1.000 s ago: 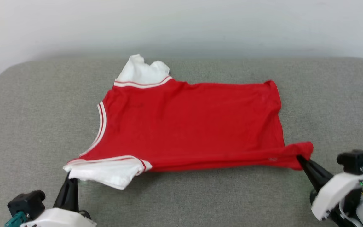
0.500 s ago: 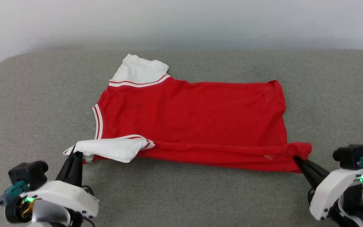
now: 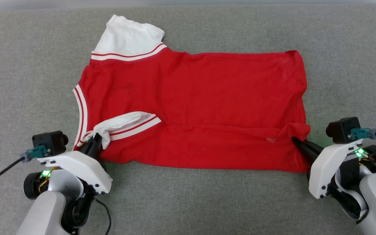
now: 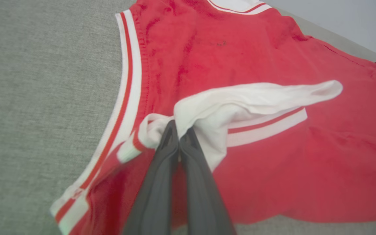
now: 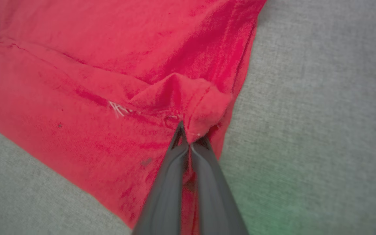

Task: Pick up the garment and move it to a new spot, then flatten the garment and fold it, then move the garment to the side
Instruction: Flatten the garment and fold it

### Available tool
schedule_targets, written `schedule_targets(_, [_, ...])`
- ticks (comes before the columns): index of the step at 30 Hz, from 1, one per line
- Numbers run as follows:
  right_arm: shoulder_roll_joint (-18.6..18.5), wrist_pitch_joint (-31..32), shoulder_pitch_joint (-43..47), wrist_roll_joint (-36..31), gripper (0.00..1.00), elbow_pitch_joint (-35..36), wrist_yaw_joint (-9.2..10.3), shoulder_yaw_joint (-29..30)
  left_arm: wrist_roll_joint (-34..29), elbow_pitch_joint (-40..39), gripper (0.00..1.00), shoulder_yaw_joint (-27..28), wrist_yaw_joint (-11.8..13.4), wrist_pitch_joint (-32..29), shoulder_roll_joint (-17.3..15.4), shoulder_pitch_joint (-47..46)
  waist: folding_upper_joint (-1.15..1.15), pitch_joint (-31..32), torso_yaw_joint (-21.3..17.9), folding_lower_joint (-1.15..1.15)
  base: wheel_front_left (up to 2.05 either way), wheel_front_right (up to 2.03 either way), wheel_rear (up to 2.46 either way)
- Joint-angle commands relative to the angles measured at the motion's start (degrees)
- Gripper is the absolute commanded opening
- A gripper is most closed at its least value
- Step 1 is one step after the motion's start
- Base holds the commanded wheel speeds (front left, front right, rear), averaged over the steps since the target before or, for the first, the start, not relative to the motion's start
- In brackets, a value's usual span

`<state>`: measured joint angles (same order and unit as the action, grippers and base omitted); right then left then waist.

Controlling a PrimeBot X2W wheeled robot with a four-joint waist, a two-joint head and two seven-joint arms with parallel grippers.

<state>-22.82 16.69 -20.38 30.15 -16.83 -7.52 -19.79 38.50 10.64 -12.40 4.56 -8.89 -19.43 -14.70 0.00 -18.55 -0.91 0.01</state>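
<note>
Garment (image 3: 201, 98) lies spread in the middle of the frame on a grey cushion (image 3: 21, 71), plain red side up, neck end to the left and hem to the right. One white sleeve (image 3: 127, 36) lies flat at the upper left. The near edge is folded up over the red body.

The left hand (image 3: 94, 143) comes in from the lower left on its white arm, dark fingers pointing up and to the right. They are pressed tight together on the other white sleeve (image 3: 126, 122), which is bunched and lifted a bit.

The right hand (image 3: 297, 143) reaches in from the lower right, fingers pointing up and to the left. They are pinched tight on the red hem corner (image 3: 300, 130), which puckers into a small peak
</note>
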Motion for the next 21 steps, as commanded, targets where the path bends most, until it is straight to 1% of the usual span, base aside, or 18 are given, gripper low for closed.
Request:
schedule_targets(1, [-0.2,-0.9,-0.8,0.6,1.0,-1.0,0.05,-0.8,0.0,0.9,0.84,-0.1,-0.5,0.5,0.2,-1.2,0.0,0.1,0.2,-0.01,0.0,0.0,0.0])
schedule_targets(2, [-0.4,-2.1,-1.0,0.6,1.0,-1.3,0.06,-0.9,0.0,1.4,1.0,-0.3,-0.7,1.0,0.5,-1.6,0.0,0.3,0.3,-0.01,0.0,0.0,0.0])
schedule_targets(5, [-0.8,-6.5,-0.7,1.1,1.0,-1.0,0.05,-0.8,0.1,2.6,1.0,0.2,-1.3,2.8,0.8,-2.3,0.0,1.5,0.8,-0.01,0.0,0.0,0.0])
schedule_targets(8, [-0.8,-12.5,0.5,1.1,1.0,0.5,0.05,0.2,0.5,3.0,1.0,0.8,-1.8,4.1,0.3,-2.5,0.0,3.3,0.9,-0.01,0.0,0.0,0.0])
schedule_targets(12, [-0.2,-19.3,2.5,-0.1,1.0,2.8,0.05,2.4,0.4,1.5,1.0,1.2,-1.8,3.5,-1.3,-1.1,0.0,6.2,0.5,-0.01,0.0,0.0,0.0])
schedule_targets(13, [-0.2,-19.3,2.5,-0.1,1.0,2.8,0.05,2.4,0.4,1.5,1.0,1.2,-1.8,3.5,-1.3,-1.1,0.0,6.2,0.5,-0.01,0.0,0.0,0.0])
schedule_targets(17, [1.1,-22.7,5.3,-2.4,1.0,6.1,0.05,5.8,0.3,-2.1,1.0,1.7,-1.2,0.4,-4.3,0.0,0.0,8.4,-0.1,-0.01,0.0,0.0,0.0])
schedule_targets(21, [2.9,-23.0,8.0,-5.0,1.0,10.5,0.05,9.2,1.1,-6.2,1.0,1.6,-1.0,-6.5,-8.7,1.5,0.0,9.2,-0.7,-0.01,0.0,0.0,0.0])
